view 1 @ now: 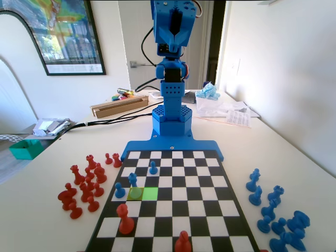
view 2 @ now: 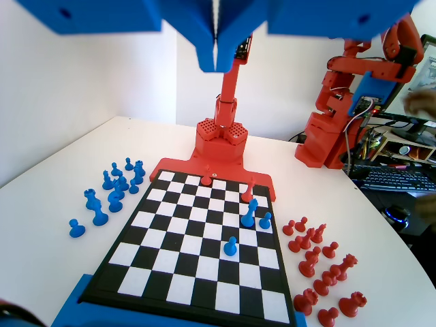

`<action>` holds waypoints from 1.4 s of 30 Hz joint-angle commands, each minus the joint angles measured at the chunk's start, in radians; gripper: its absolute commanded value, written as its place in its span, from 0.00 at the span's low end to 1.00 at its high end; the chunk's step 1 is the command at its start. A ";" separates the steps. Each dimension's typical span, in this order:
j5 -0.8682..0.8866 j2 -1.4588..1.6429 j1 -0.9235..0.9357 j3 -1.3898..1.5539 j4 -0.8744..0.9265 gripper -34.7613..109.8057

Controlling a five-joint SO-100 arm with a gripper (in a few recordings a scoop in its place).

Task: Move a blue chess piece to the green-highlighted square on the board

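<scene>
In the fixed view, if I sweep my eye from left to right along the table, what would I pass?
Green tray → cluster of red pieces off the board → yellow-olive square → green-highlighted square → rest of the board → cluster of blue pieces off the board.

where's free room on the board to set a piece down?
Black-and-white checkered chessboard: the right columns in the fixed view are bare. Bright lime-green square is empty. Crowded at left: two small blue plastic pawns, taller blue piece, tall red piece. Blue gripper hangs high, shut.
</scene>
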 commanded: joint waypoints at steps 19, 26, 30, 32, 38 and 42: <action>-0.014 0.003 0.012 0.005 -0.018 0.25; -0.014 0.003 0.008 0.005 -0.017 0.25; -0.011 0.003 0.006 0.003 -0.015 0.25; -0.011 0.003 0.011 0.003 -0.015 0.25; 0.052 -0.123 0.040 -0.087 -0.008 0.25; 0.104 -0.325 0.074 -0.235 0.012 0.25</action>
